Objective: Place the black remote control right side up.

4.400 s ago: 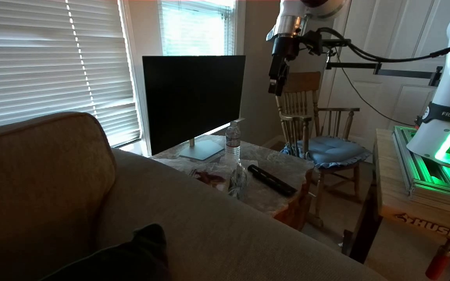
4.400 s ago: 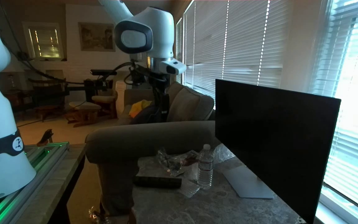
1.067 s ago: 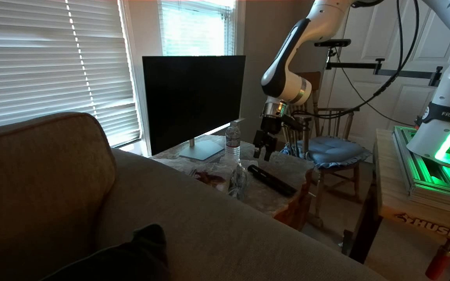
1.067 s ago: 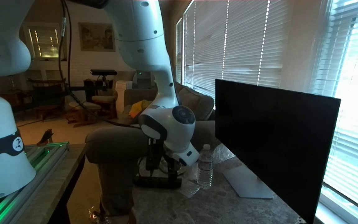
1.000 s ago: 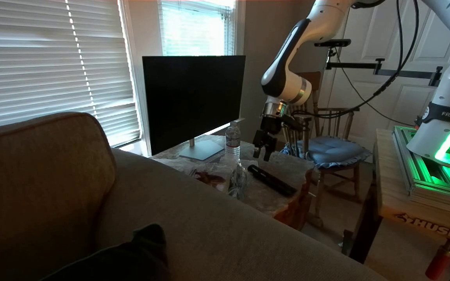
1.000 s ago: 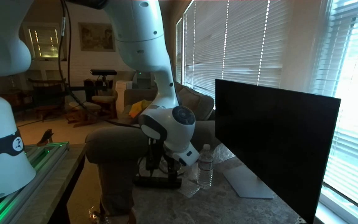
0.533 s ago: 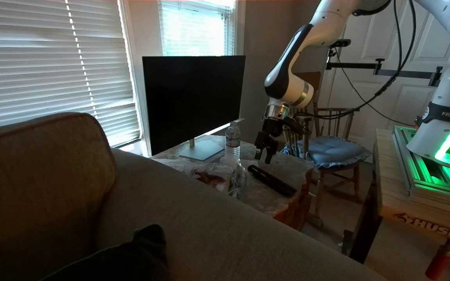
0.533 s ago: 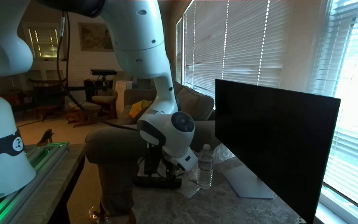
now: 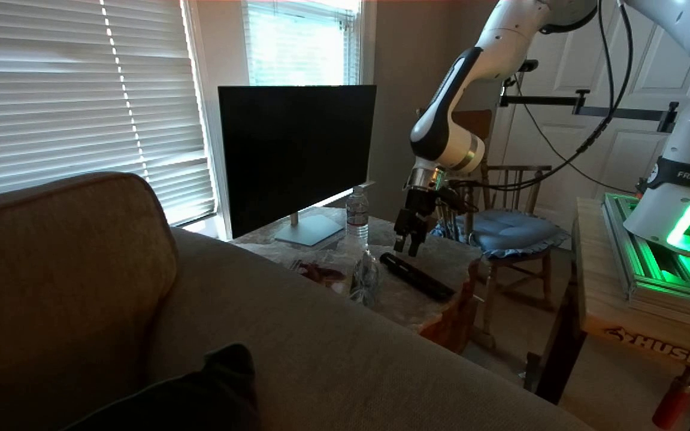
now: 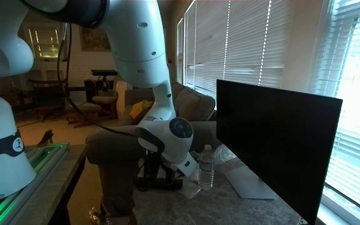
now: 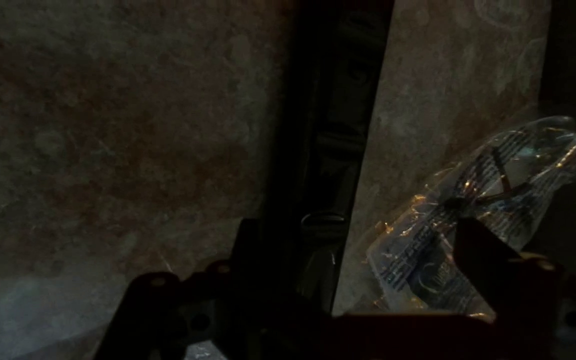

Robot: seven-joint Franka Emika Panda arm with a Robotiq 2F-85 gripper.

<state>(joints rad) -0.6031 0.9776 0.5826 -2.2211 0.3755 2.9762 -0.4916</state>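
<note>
The black remote control (image 9: pixel 417 276) is a slim black bar lying on the stone-patterned table (image 9: pixel 393 305). In an exterior view (image 10: pixel 158 183) it lies near the table's edge by the sofa arm. In the wrist view the bar (image 11: pixel 340 125) runs lengthwise and shows dark recesses and a glossy curved mark; I cannot tell which face is up. My gripper (image 9: pixel 406 250) is open and points down, just above the bar's near end in that view. In the wrist view the gripper (image 11: pixel 359 225) has the bar close to its left finger; the gap to the right finger shows part of a clear plastic package.
A clear water bottle (image 10: pixel 206 168) stands close to the wrist. A large black screen (image 9: pixel 297 155) on a flat base (image 9: pixel 309 230) stands behind. A crinkled clear plastic package (image 11: pixel 433 255) lies beside the bar. The sofa arm (image 10: pixel 114 143) borders the table.
The arm has come down from high up to just above the table. In the last second my gripper has shifted slightly lower and sideways along the bar. The remote control has not moved.
</note>
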